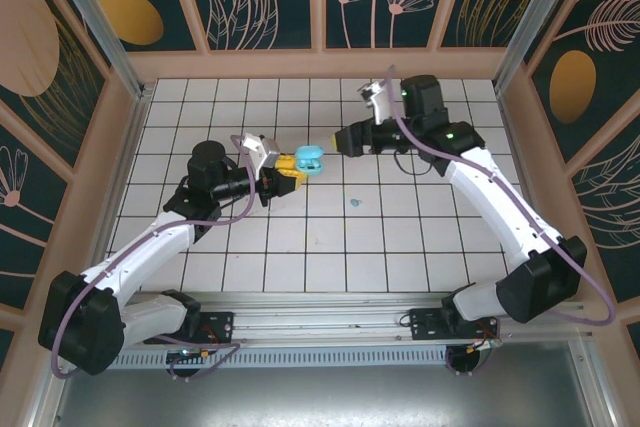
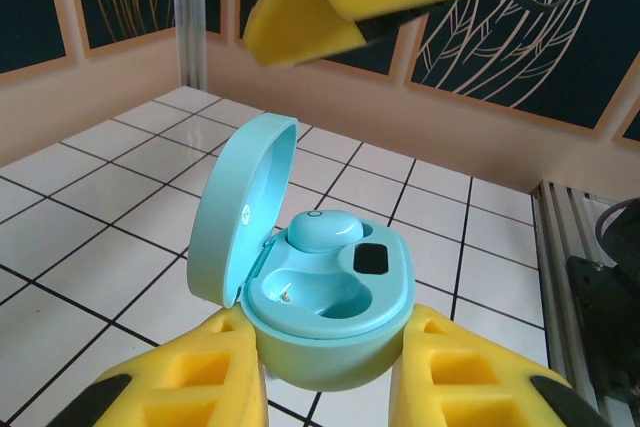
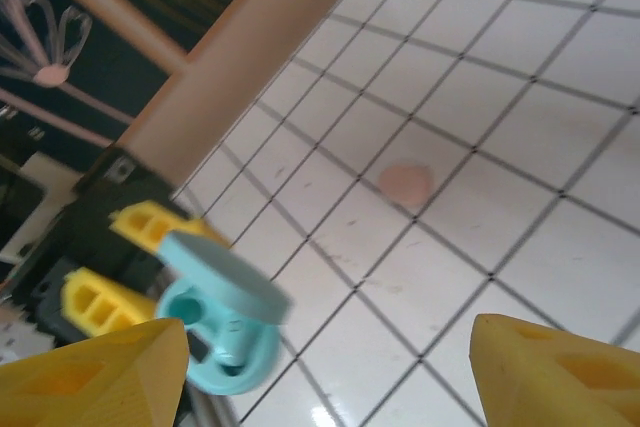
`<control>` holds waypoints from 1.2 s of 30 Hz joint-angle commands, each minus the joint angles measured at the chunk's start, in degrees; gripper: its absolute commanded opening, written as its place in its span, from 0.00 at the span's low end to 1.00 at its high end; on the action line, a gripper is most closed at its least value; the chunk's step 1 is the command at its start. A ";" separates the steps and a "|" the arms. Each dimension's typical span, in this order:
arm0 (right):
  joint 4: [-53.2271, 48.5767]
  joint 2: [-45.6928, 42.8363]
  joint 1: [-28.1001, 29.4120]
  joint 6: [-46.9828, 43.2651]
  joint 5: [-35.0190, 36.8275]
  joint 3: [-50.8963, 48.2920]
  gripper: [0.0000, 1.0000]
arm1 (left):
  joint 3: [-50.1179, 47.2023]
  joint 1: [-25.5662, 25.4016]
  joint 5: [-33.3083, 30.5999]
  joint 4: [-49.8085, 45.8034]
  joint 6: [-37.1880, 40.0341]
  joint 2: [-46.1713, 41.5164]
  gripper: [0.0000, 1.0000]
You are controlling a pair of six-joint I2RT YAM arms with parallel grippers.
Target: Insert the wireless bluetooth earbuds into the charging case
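In the left claw, pinched, the charging case stands lid-open, one socket empty, likely steadied for the right claw, spread wide just beyond.

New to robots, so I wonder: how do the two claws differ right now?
The left gripper is shut on the open teal case; the right gripper is open and empty. The left one touches the case; the right one hangs apart from it. Both have yellow fingers.

Overhead view, close wrist views, sharing case
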 commanded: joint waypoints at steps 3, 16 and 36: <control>0.57 1.37 -6.85 3.58 2.47 -5.37 0.69 | 0.27 -0.14 0.78 1.41 0.39 -0.43 0.00; 1.56 13.00 2.30 -1.96 24.83 -14.37 0.51 | -0.01 -0.17 0.54 1.11 0.59 -1.06 0.00; -11.32 28.61 14.30 -14.88 44.67 -4.84 0.34 | 0.07 -0.12 0.61 0.19 1.07 -1.48 0.00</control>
